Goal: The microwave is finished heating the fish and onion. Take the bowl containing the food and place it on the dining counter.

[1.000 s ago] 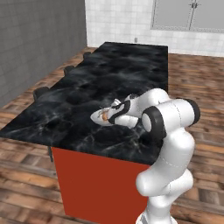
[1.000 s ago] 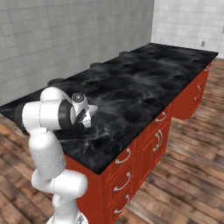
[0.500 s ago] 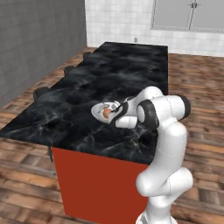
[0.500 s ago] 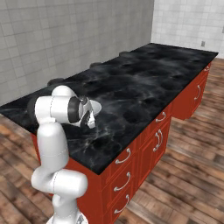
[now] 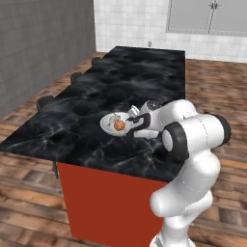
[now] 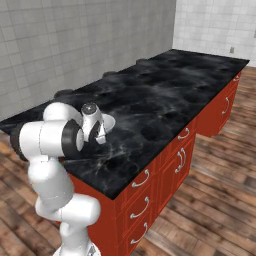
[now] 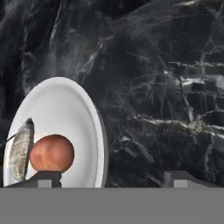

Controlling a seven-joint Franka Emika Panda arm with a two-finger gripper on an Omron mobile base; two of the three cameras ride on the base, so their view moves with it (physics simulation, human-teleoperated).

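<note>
The light grey-white bowl (image 5: 112, 122) (image 7: 61, 113) rests on the black marbled top of the dining counter (image 5: 125, 77) (image 6: 165, 90), near its front end. Inside it lie the orange-red onion (image 5: 118, 125) (image 7: 51, 153) and the mottled grey fish (image 7: 21, 149), side by side. My gripper (image 5: 133, 126) (image 6: 99, 134) (image 7: 111, 178) is open and low over the counter. Its jaws straddle the bowl's near rim, one fingertip (image 7: 43, 177) over the bowl by the onion and the other fingertip (image 7: 179, 177) over bare counter. Whether a finger touches the rim I cannot tell. The microwave is out of view.
Dark stools (image 5: 45, 102) (image 5: 76, 76) stand along the counter's far left side. The counter's right side has red drawer fronts with curved handles (image 6: 142, 206). A wood floor surrounds the island, with a tiled wall (image 6: 75, 40) behind it.
The jaws have gone from shut on the bowl's rim to wide open. The bowl now sits on the counter, and the arm has drawn back toward its base.
</note>
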